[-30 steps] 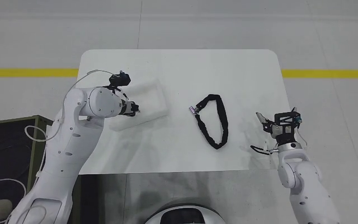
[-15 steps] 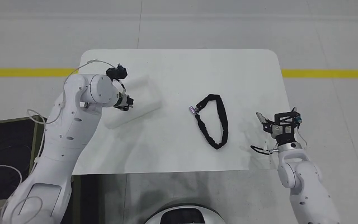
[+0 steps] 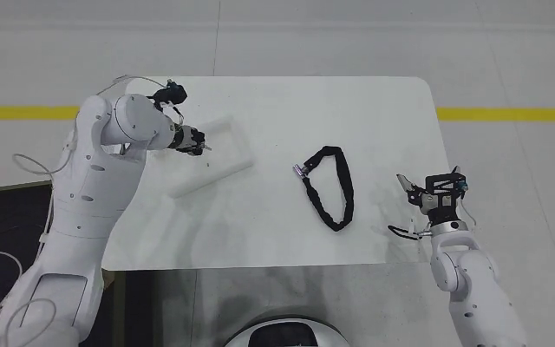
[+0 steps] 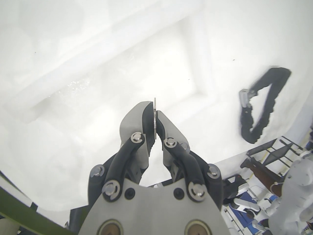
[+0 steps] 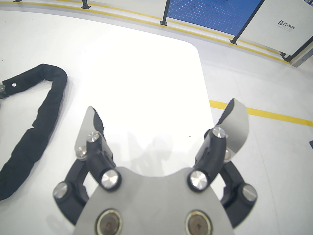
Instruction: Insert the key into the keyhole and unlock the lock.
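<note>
Top view: lock (image 3: pixel 349 191) on white table (image 3: pixel 390 104), grey floor (image 3: pixel 347 35), yellow line (image 3: pixel 494 114).

Both arms wore glossy white shells with rounded joints. The left arm (image 3: pixel 95 191) carried a thin pale cable (image 3: pixel 130 79) and a small black module (image 3: pixel 173 90) near the wrist; the right arm (image 3: pixel 464 278) ended in a black wrist block. The left pincer (image 4: pixel 155 110) and right pincer (image 5: pixel 162 105) each had a grey metal plate, black linkages, silver screws and curved metal fingers (image 5: pixel 238 123) lined with black pads (image 5: pixel 99 121).
</note>
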Motion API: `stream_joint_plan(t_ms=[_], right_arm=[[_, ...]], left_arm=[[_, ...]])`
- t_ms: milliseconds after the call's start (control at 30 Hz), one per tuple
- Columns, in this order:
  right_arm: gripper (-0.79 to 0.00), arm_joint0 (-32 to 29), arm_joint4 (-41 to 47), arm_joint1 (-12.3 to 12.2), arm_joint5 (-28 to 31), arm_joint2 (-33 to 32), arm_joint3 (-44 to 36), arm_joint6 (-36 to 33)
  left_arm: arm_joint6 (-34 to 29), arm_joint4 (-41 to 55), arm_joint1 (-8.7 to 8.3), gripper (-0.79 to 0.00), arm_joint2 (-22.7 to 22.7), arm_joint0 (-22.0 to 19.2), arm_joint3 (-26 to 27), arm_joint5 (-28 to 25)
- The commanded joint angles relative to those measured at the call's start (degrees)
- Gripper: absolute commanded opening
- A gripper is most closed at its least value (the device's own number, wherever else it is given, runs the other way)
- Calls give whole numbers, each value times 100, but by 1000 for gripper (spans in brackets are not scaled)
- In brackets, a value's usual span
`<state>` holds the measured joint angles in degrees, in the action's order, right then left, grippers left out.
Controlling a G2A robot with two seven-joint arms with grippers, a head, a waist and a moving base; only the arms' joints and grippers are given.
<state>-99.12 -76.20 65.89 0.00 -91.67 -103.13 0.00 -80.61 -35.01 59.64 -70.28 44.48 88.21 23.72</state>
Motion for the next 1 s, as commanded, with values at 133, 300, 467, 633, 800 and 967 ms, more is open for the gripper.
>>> stream_joint_plan(t_ms=[133, 300, 467, 633, 800, 967], right_arm=[[0, 0, 0, 0, 0, 0, 0, 0], [0, 0, 0, 0, 0, 0, 0, 0], [0, 0, 0, 0, 0, 0, 0, 0], [0, 0, 0, 0, 0, 0, 0, 0], [0, 0, 0, 0, 0, 0, 0, 0], [0, 0, 0, 0, 0, 0, 0, 0]], left_arm=[[787, 3077, -152, -785, -989, 743, 606, 783], [965, 4631, -137, -785, -1461, 1194, 257, 297], [1247, 5488, -73, -785, -1466, 1381, -437, -564], [1192, 5514, -75, -785, -1412, 1416, -640, -744], [1192, 5514, -75, -785, -1412, 1416, -640, -744], [1192, 5514, -75, -785, -1412, 1416, -640, -744]])
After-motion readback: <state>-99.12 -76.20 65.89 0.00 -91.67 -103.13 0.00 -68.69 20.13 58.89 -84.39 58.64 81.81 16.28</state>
